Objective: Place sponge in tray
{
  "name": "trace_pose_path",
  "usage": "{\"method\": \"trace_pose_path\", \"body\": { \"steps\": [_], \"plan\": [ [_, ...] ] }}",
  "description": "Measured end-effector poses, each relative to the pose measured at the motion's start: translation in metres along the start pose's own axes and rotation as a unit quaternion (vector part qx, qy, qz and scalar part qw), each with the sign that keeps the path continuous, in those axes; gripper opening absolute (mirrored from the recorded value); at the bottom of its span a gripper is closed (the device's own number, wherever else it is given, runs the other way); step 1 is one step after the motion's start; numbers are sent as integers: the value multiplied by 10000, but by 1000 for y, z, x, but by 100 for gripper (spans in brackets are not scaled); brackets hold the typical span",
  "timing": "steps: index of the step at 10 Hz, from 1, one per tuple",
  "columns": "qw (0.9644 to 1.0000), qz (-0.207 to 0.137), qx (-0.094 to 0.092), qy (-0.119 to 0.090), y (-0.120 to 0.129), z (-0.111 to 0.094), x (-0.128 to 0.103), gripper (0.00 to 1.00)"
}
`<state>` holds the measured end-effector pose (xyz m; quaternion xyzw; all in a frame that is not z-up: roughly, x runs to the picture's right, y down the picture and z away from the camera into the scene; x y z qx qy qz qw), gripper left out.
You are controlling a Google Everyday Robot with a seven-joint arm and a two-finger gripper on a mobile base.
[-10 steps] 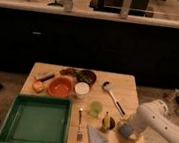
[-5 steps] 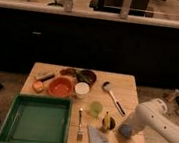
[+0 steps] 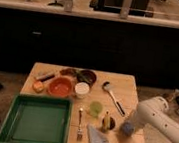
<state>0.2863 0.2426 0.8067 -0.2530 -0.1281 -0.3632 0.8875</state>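
Lower right of the frame: the gripper (image 3: pixel 130 125) is at the sponge (image 3: pixel 127 128) on the wooden table (image 3: pixel 131 87); its grasp cannot be told. Lower left: the green tray (image 3: pixel 10 121), well apart.

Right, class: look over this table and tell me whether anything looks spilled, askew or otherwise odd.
Nothing looks spilled or damaged. The green tray overhangs the table's front-left corner, and the folded cloth lies crooked near the front edge. The gripper is at the sponge on the table's right side, away from the tray.
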Motion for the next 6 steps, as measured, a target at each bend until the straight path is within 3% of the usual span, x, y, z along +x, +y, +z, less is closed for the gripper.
{"method": "trace_pose_path", "body": {
  "steps": [6],
  "plan": [
    [9997, 94, 134, 190, -21, -34, 11, 0]
  ]
}}
